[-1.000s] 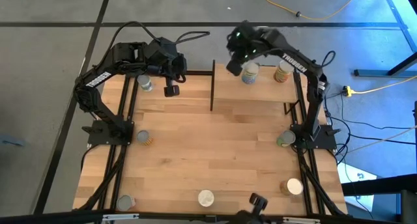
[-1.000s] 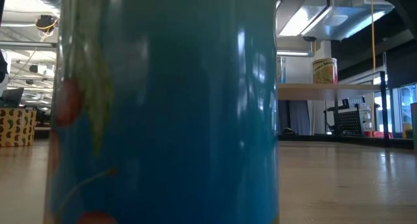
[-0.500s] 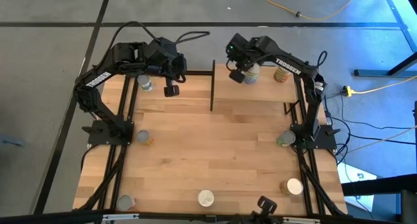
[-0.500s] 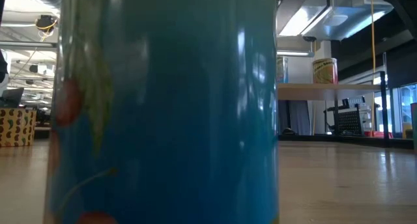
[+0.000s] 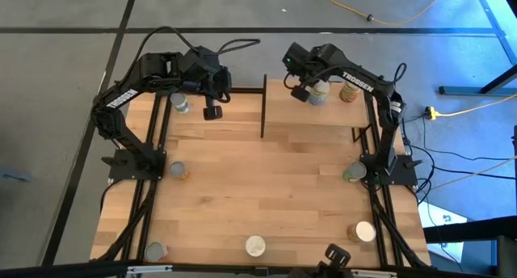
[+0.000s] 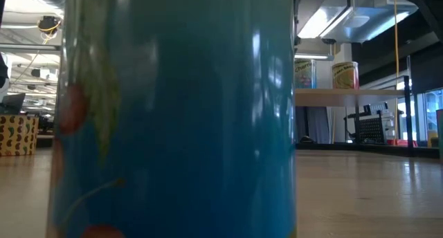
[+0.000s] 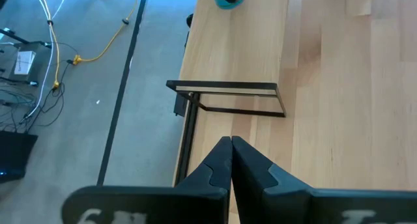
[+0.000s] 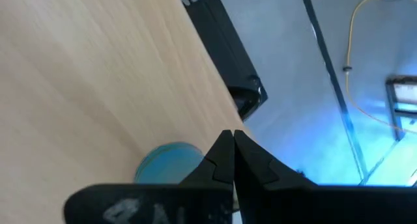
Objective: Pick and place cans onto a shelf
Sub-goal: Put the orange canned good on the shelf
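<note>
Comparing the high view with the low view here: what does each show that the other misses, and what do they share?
Only the high view shows both arms: the left hand shut and idle over the table's far left, the right hand shut beside a can on the shelf, plus loose cans such as the pale-lidded can at the near edge. Only the low view shows a blue can filling the frame and the room behind. Both show the shelf with its two cans, including the yellow-labelled can.

Robotics lab: ceiling ducts (image 6: 360, 16), floor cables (image 5: 388, 11).
</note>
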{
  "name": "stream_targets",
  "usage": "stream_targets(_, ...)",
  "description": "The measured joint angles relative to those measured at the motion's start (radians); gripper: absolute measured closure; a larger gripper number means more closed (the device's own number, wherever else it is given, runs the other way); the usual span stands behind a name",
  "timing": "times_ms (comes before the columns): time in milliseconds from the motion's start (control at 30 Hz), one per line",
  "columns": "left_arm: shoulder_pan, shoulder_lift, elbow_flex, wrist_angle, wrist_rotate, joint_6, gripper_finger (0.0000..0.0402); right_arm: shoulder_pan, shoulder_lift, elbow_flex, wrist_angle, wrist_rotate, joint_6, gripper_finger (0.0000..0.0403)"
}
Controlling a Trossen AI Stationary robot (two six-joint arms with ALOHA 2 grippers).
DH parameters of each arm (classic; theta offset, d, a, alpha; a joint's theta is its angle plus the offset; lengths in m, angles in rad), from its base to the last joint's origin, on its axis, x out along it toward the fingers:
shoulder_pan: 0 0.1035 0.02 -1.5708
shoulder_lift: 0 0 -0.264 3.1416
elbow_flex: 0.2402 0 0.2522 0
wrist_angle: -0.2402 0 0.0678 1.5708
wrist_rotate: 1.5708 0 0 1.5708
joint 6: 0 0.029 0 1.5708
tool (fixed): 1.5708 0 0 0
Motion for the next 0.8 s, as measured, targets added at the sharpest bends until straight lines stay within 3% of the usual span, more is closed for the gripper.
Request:
stream_targets(200,0.0,0.0,0.0,0.0,0.0,0.0,0.0402,0.013,-0.002,0.023,0.02,-0.014,-0.012,0.0402)
stream_targets(367,0.0,0.0,0.0,0.0,0.0,0.0,0.0402,0.058,-0.021,0.07,0.025,-0.227,-0.077,0.0402)
stream_targets(533,0.002,0.0,0.0,-0.002,0.0,0.0,0.0402,0.097,-0.035,0.089,-0.116,-0.402,-0.121,0.0402)
stream_targets(600,0.002,0.0,0.0,-0.011,0.0,0.0,0.0402,0.108,-0.037,0.089,-0.187,-0.401,-0.13,0.0402)
stream_targets(800,0.002,0.0,0.0,-0.019,0.0,0.0,0.0402,0.088,-0.054,0.024,-0.178,-0.352,-0.082,0.0402)
